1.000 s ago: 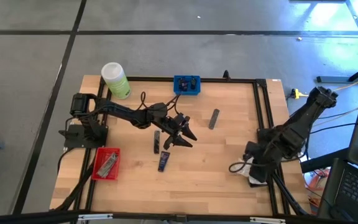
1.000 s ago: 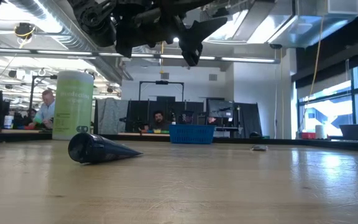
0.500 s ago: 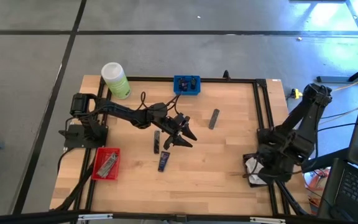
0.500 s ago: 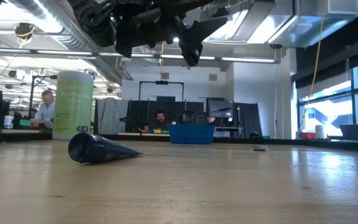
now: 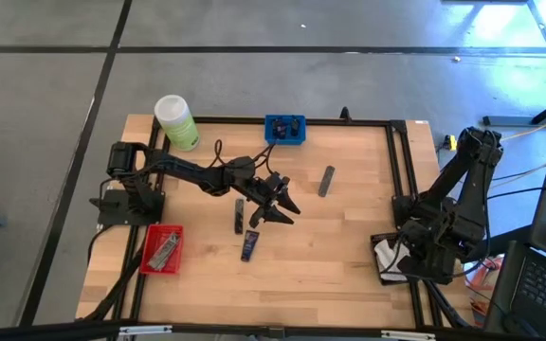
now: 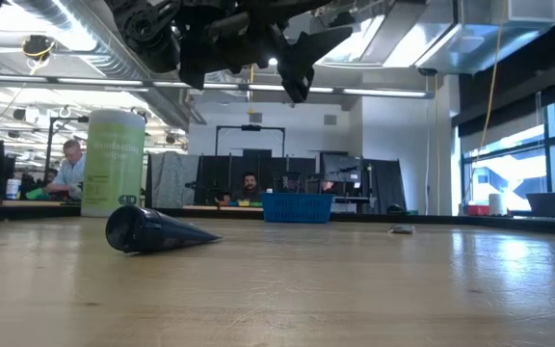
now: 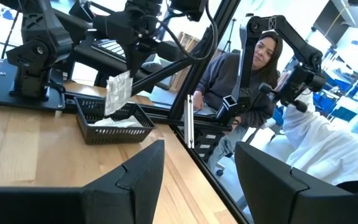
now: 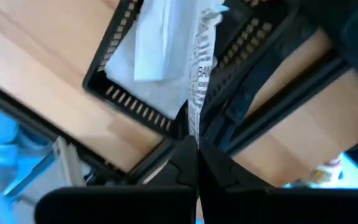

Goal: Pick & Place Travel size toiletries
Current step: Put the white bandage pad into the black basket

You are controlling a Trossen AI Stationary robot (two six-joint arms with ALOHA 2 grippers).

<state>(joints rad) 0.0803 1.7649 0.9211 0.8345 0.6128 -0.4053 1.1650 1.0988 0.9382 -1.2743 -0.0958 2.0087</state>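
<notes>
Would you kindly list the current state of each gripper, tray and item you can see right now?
Left gripper: open, empty, above the table's middle.
Right gripper: shut on a clear packet, over the black tray.
Black tray: holds white sachets.
Red tray: holds grey items.
Blue tray: holds dark items.
Navy tube: lying flat.
Grey tube: lying flat.
Green bottle: upright, capped.

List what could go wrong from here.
1. The right gripper pinches the packet by one edge only, above the black tray. The packet could slip out or catch the rim.
2. The left gripper hovers open near the navy tube and the slim dark tube. Coming down, it may knock one.
</notes>
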